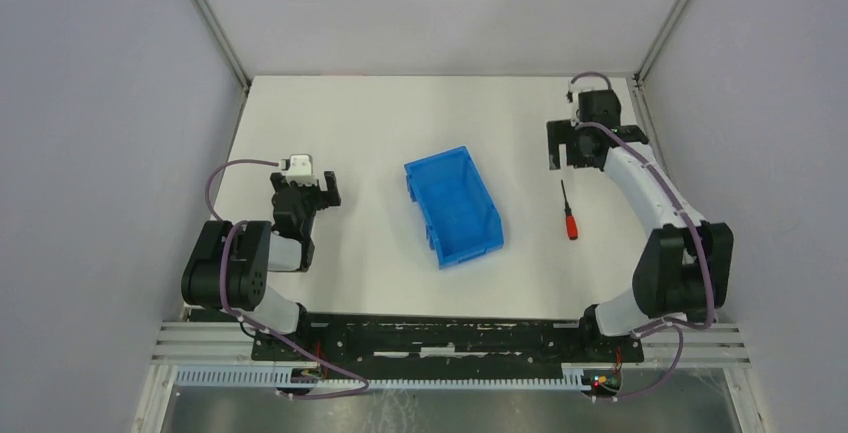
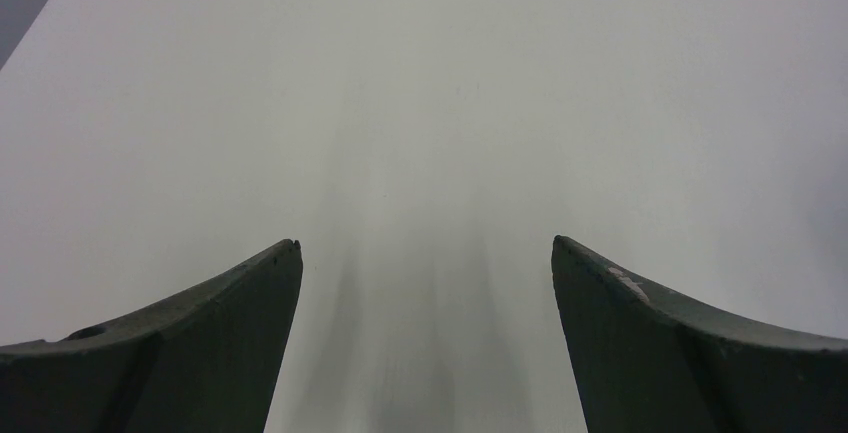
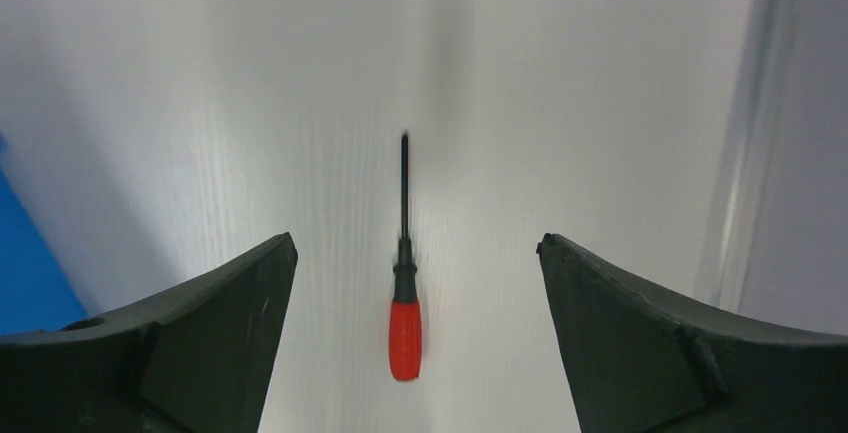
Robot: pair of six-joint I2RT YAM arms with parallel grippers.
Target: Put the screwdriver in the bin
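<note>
The screwdriver point(image 1: 568, 213), with a red handle and a thin black shaft, lies flat on the white table to the right of the bin. The bright blue bin point(image 1: 452, 205) stands open-topped at the table's middle and looks empty. My right gripper point(image 1: 566, 160) is open and hovers above the screwdriver. In the right wrist view the screwdriver point(image 3: 404, 293) lies between my spread right fingers point(image 3: 415, 245), untouched, with its handle towards the camera. My left gripper point(image 1: 305, 188) is open and empty to the left of the bin. The left wrist view point(image 2: 425, 245) shows only bare table.
A corner of the bin point(image 3: 25, 283) shows at the left edge of the right wrist view. Grey enclosure walls surround the table, and a metal frame post point(image 1: 655, 43) runs along the right edge near my right arm.
</note>
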